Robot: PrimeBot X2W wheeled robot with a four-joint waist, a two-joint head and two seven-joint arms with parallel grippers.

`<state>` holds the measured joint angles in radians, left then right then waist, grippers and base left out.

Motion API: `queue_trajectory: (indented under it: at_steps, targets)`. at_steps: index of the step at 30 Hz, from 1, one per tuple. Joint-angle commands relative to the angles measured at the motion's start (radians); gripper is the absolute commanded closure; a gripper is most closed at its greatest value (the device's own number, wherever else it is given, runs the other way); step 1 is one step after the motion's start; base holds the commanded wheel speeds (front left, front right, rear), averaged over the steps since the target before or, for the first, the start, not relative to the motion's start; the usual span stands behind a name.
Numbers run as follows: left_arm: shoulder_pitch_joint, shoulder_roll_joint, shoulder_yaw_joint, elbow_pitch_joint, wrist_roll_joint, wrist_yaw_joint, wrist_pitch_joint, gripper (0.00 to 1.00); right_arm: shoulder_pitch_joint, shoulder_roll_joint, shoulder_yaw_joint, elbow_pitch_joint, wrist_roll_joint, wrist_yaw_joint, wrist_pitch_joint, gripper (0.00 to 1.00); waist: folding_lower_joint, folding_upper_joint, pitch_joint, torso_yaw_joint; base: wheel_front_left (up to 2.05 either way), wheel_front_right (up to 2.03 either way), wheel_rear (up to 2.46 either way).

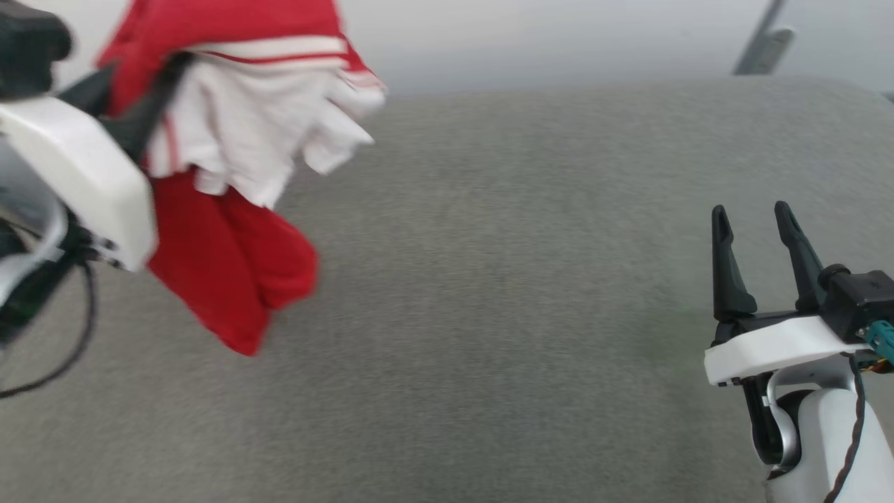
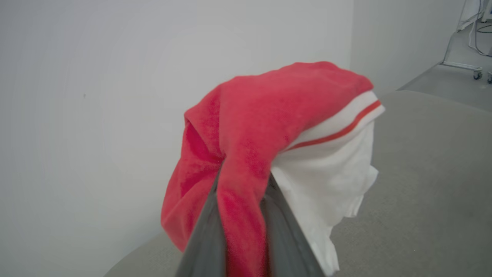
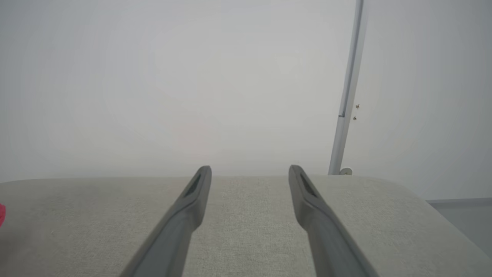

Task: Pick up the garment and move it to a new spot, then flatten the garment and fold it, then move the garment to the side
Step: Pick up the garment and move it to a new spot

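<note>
One garment (image 1: 230,269): a red shirt with white sleeves and red-and-white striped trim, bunched up and held in the air over the left part of the cushion. The red cloth droops lowest, the white sleeves hang beside it, and it is blurred in the head view.
Left claw (image 2: 246,181): closed down narrow on a fold of the red cloth. The fold is pinched between its two fingers, and the rest drapes over their tips.
Right claw (image 1: 749,209): spread wide with nothing between its fingers. It sits low at the right, well apart from the shirt, with its fingers pointing toward the far edge.
Cushion (image 1: 503,314): a wide grey woven top, rounded at the far edge and corners.
Wall (image 2: 96,96): plain and pale, just behind the cushion.
Pole (image 3: 348,96): thin and grey, upright against the wall at the far right.
Floor (image 2: 434,82): grey, past the right corner, with the wheeled foot of a metal stand (image 2: 461,66) on it.
Wire (image 1: 73,353): black, looping under the left forearm.
</note>
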<state>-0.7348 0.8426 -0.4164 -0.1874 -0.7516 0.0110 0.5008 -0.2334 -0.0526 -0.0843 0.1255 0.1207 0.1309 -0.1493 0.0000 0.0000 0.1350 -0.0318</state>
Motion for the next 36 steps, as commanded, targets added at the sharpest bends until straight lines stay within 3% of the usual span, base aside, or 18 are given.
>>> queue_trajectory:
  at_steps: [1,6,11,22,29,30,32,33,36]
  targets:
    - [-0.014,-0.014,-0.008,-0.016,0.003,0.006,0.007,1.00,0.001,0.003,0.000,0.003,0.004,0.000,-0.008,0.00,0.0000,0.0000,0.013,-0.052,0.00,0.00,0.00]
    - [-0.038,-0.081,-0.119,-0.099,0.034,-0.001,0.088,1.00,-0.002,0.003,0.013,0.026,0.034,0.000,-0.030,0.00,0.0000,0.0000,0.042,-0.135,0.00,0.00,0.00]
    - [-0.019,-0.145,-0.215,-0.043,0.055,-0.020,0.121,1.00,-0.016,0.003,0.048,0.051,0.056,0.000,-0.049,0.00,0.0000,0.0000,0.072,-0.187,0.00,0.00,0.00]
    - [0.022,-0.245,-0.380,0.362,0.063,-0.111,0.103,1.00,-0.068,0.002,0.142,0.127,0.109,0.000,-0.092,0.00,0.0000,0.0000,0.124,-0.270,0.00,0.00,0.00]
    - [0.011,-0.305,-0.461,0.578,0.050,-0.134,0.073,1.00,-0.088,0.002,0.179,0.160,0.122,0.000,-0.107,0.00,0.0000,0.0000,0.133,-0.285,0.00,0.00,0.00]
    - [0.008,-0.313,-0.468,0.597,0.046,-0.136,0.065,0.80,-0.090,0.002,0.181,0.163,0.122,0.000,-0.108,0.00,0.0000,0.0000,0.131,-0.283,0.00,0.00,0.00]
    - [-0.001,-0.323,-0.486,0.622,0.035,-0.140,0.054,0.49,-0.092,0.002,0.180,0.170,0.116,0.000,-0.110,0.00,0.0000,0.0000,0.124,-0.276,0.00,0.00,0.00]
    - [-0.006,-0.327,-0.489,0.626,0.025,-0.141,0.046,0.00,-0.092,0.002,0.179,0.173,0.112,0.000,-0.110,0.00,0.0000,0.0000,0.119,-0.271,0.00,0.00,0.00]
    - [-0.032,-0.320,-0.513,0.603,0.007,-0.141,0.015,0.00,-0.082,0.002,0.167,0.181,0.100,0.000,-0.111,0.00,0.0000,0.0000,0.100,-0.248,0.00,0.00,0.00]
